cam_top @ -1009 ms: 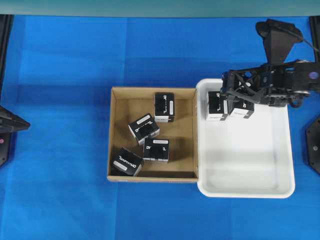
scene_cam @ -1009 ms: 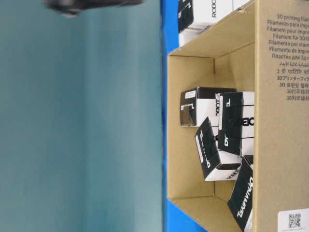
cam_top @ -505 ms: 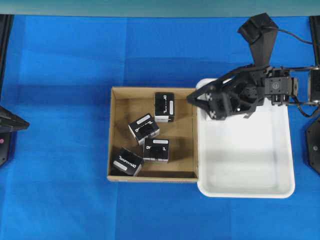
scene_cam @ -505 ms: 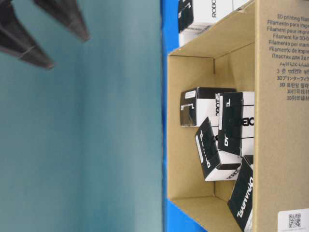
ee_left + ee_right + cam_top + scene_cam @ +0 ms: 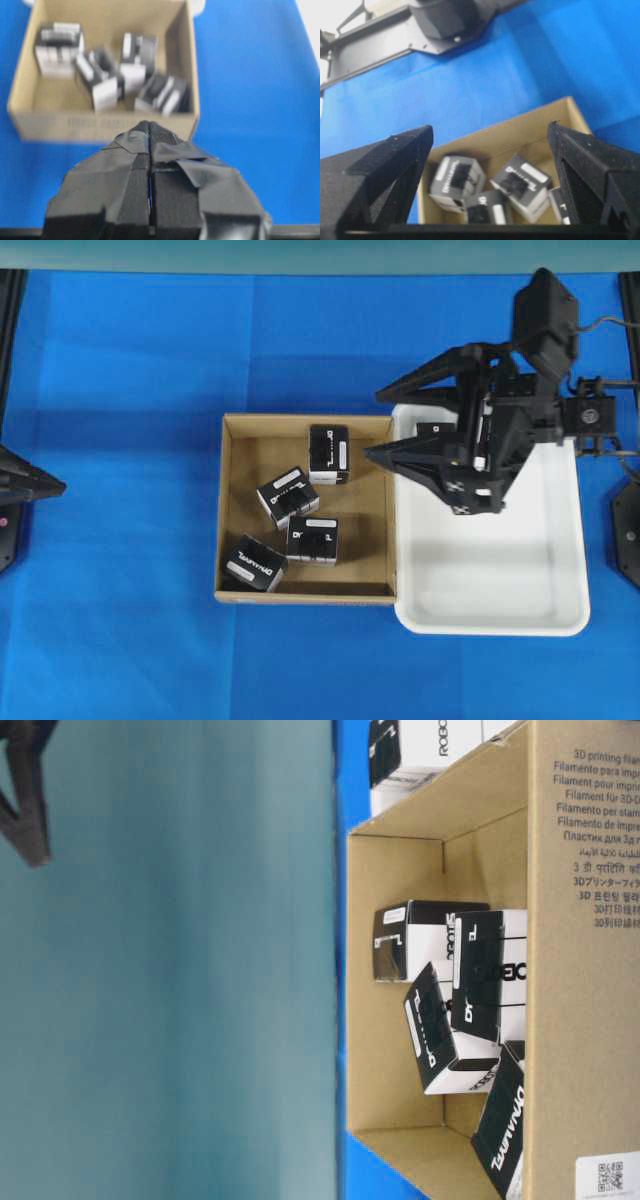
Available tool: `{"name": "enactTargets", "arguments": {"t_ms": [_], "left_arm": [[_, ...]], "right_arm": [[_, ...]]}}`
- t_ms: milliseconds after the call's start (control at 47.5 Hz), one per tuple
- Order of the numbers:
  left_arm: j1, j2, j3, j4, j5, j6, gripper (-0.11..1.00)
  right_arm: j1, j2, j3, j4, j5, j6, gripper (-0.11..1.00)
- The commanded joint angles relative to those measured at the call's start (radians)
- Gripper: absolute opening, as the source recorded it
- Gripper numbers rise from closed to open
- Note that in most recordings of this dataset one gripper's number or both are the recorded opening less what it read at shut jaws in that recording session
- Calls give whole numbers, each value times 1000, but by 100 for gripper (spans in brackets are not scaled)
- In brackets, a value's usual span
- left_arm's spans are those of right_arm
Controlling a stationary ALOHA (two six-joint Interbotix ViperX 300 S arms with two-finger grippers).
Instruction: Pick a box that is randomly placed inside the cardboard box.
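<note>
Spread wide and holding nothing, the jaws of our right gripper [image 5: 378, 424] point left from above the white plastic tray [image 5: 520, 615] toward the shallow brown cardboard box [image 5: 229, 515]; the pads of our left gripper [image 5: 150, 165] are pressed together, empty, short of that carton's near wall. We see the blue cloth-covered table [image 5: 120, 440] under everything. Our right arm [image 5: 540, 330] stretches in from the right, nearly level. Four small black boxes lie inside the carton: one [image 5: 328, 453] against the far wall with its long axis running near to far, one [image 5: 288, 496] mid-floor, tilted diagonally, one [image 5: 313, 540] squarely set, and one [image 5: 253, 563] slanted in the near-left corner.
</note>
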Motion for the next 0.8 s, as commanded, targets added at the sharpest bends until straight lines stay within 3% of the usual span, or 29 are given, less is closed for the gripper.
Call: {"name": "enactTargets", "arguments": {"t_ms": [0,442,778], "left_arm": [[11,-2,-26,3,-63,-2,-7],[34,-31,-40,3,-195,11,-7],[32,-40,-51,3,-252,9,-7]], "right_arm": [[2,-35,12,-3,-26,-35,95],[69,-261,140,-3,-26,-57,95],[80,-331,153,-3,-9,-57,95]]}}
